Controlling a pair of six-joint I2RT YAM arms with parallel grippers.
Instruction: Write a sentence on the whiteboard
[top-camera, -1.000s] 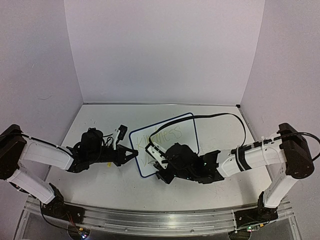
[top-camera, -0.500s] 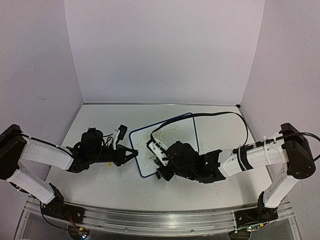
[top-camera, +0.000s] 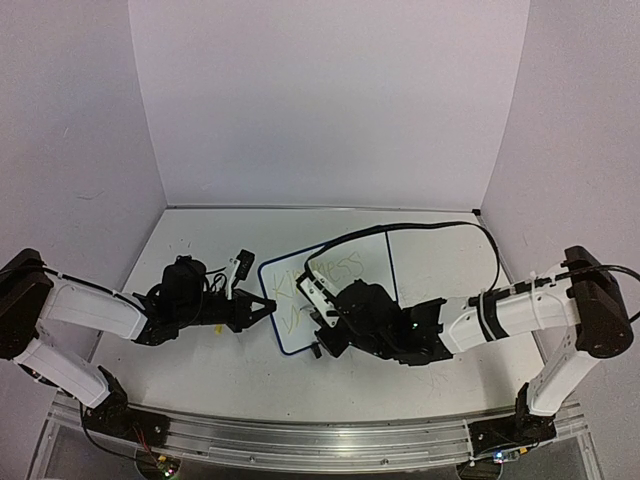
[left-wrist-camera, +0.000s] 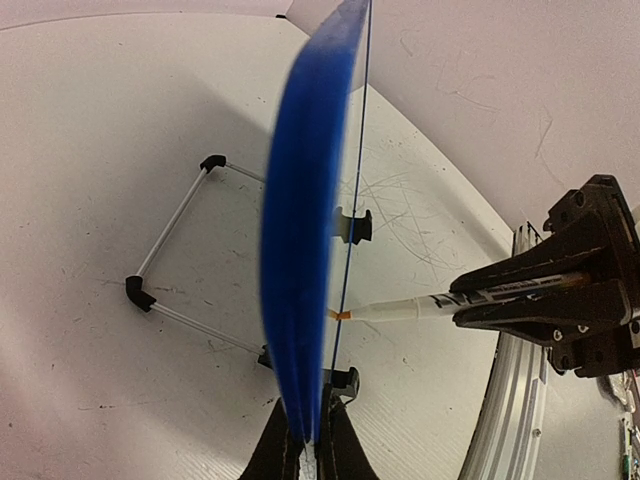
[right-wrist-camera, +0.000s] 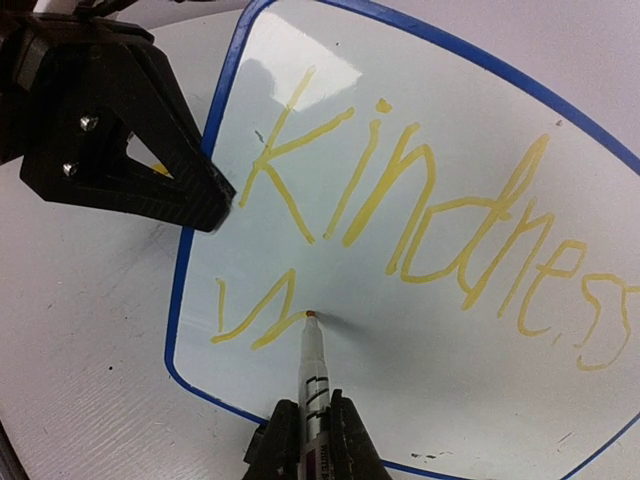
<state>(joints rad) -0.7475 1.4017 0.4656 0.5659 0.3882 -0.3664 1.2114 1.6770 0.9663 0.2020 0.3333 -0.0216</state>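
whiteboard edge blurred, sentence cut off at right, marker barrel cropped below

Table: white, scuffed, grey scratches.
Walls: plain pale lilac, three sides.
Rail: aluminium, along table's near edge.

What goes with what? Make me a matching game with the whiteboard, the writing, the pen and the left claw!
Things:
1. whiteboard
2. sentence
3. marker
4. left claw

Matches:
A. shut on the whiteboard's edge
B. yellow
C. has a blue frame
D. gripped by the right claw, tip touching the whiteboard

Pairs: 1-C, 2-B, 3-D, 4-A
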